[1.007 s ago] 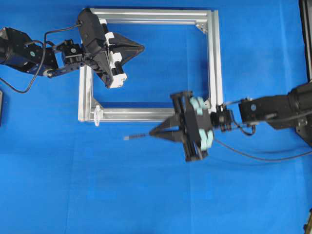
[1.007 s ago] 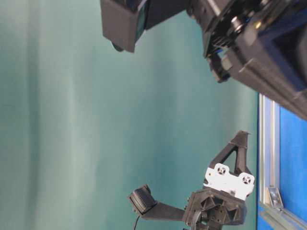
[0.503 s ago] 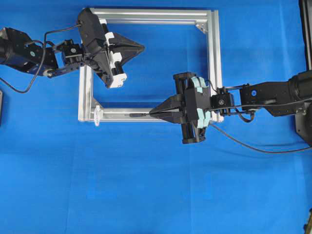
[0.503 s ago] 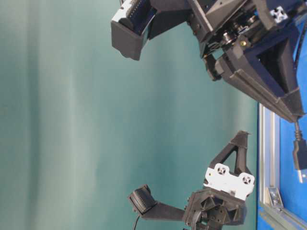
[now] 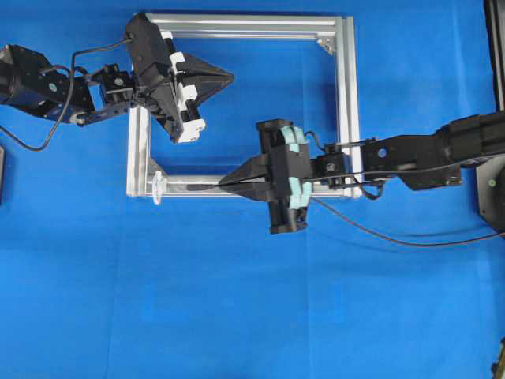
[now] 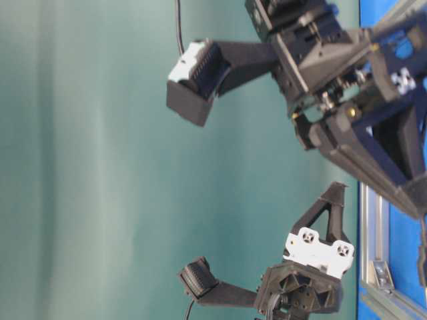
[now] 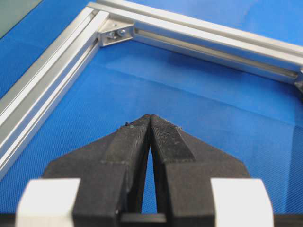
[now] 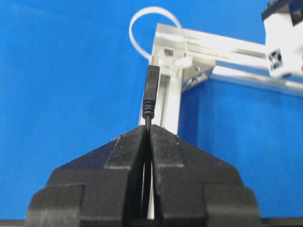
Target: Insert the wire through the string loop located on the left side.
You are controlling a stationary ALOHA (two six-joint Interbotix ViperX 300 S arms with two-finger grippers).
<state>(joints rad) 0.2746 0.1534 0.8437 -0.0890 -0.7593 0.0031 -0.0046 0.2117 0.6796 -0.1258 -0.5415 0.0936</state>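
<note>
I count two grippers of mine over one blue cloth-covered table (image 5: 237, 316), and one square frame of silver aluminium bars (image 5: 345, 95) lying flat on it. My right gripper (image 5: 223, 182) reaches in from three o'clock in the overhead view, its two black fingers pressed together on the one long thin black wire (image 8: 149, 101), which sticks out ahead of the fingertips and ends in a small dark plug; the rest of that wire trails away behind my right arm toward four o'clock (image 5: 394, 239). From my right wrist camera the plug stands over the frame's near bar, pointing toward twelve o'clock, and the one thin white string loop (image 8: 142, 28) arches beyond it at the frame's corner, just past the plug's tip and a little toward eleven o'clock; the plug is near the loop but has not entered it. Overhead, that loop (image 5: 157, 188) shows as a small pale shape at the frame's lower left corner, at nine o'clock from my right fingertips, with the wire lying along the bottom bar between them. My left gripper (image 5: 230, 76) hangs over the frame's upper left part, its two black fingers (image 7: 165, 137) shut tip to tip on nothing, pointing toward three o'clock across the open inside of the frame. I can make out two triangular metal corner brackets, one in my left wrist view (image 7: 115, 33) and one beside the loop (image 8: 194, 73).
</note>
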